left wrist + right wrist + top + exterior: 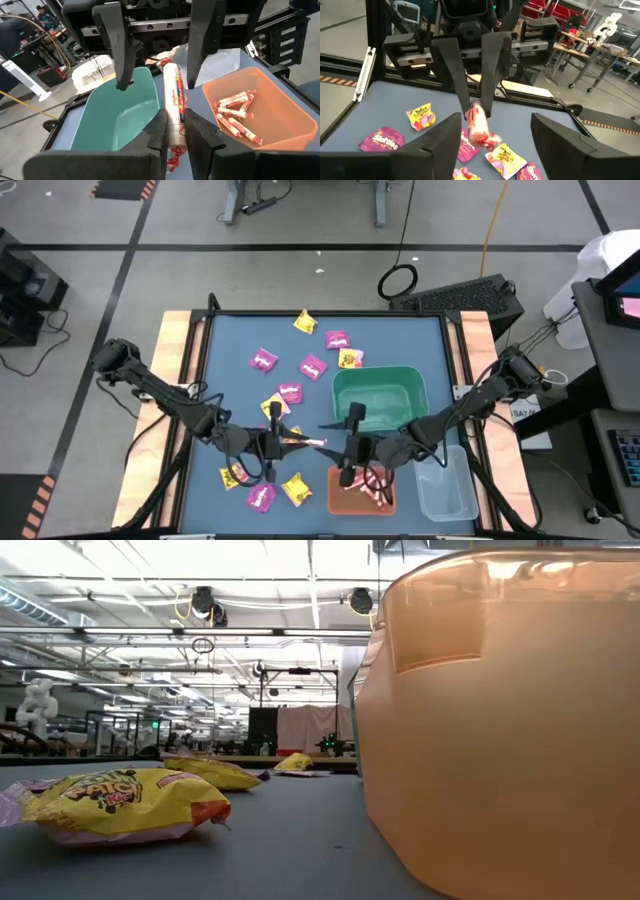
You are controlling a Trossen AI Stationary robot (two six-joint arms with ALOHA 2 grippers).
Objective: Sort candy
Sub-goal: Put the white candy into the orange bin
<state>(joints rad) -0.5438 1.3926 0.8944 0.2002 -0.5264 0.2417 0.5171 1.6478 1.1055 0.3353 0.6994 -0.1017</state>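
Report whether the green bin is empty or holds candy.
Empty: the green bin shows a bare floor, unlike the orange bin holding pink-white sticks.

- Rectangular table (225, 360), dark blue-grey mat surface, pale wooden edge strips at 9 and 3 o'clock.
- Green plastic bin (380, 396): right of centre, toward 3 o'clock.
- Orange translucent plastic bin (360, 492): at 6 o'clock, containing pink-white stick candies (235, 112).
- Clear plastic bin (446, 486): at 5 o'clock.
- Magenta-purple square candy packets (264, 360): scattered from 12 o'clock to centre, one near 7 o'clock.
- Yellow square candy packets (305, 322): at 12 o'clock, centre and 7 o'clock.
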